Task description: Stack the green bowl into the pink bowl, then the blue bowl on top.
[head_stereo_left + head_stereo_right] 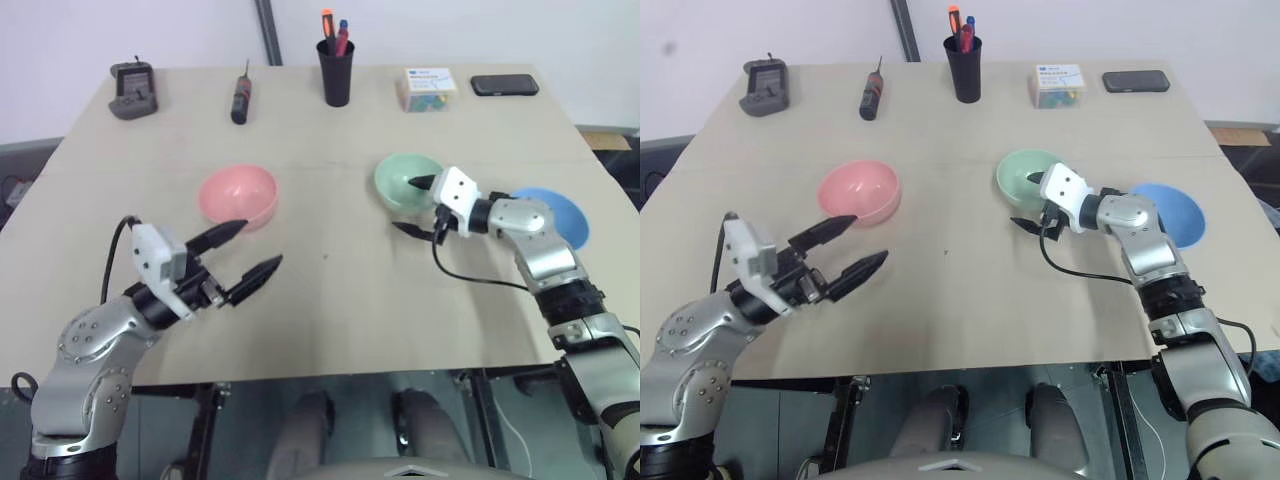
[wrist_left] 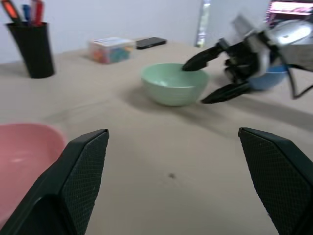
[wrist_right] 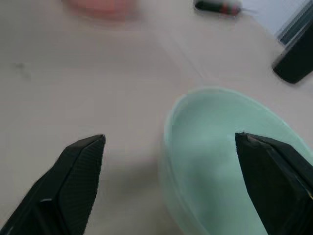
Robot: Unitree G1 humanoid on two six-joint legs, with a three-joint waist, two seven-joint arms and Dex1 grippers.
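The green bowl (image 1: 400, 176) stands right of the table's centre, the pink bowl (image 1: 237, 195) left of centre. The blue bowl (image 1: 560, 213) sits at the right, partly behind my right arm. My right gripper (image 1: 408, 206) is open and straddles the green bowl's near rim (image 3: 168, 142), one finger over the inside and one outside; I cannot tell whether they touch it. My left gripper (image 1: 259, 243) is open and empty, just in front of the pink bowl (image 2: 24, 152), and it points across the table toward the green bowl (image 2: 173, 84).
Along the far edge stand a dark device (image 1: 133, 90), a screwdriver (image 1: 240, 98), a black pen cup (image 1: 336, 72), a small box (image 1: 430, 88) and a phone (image 1: 504, 85). A black cable (image 1: 470, 275) hangs from my right wrist over the table.
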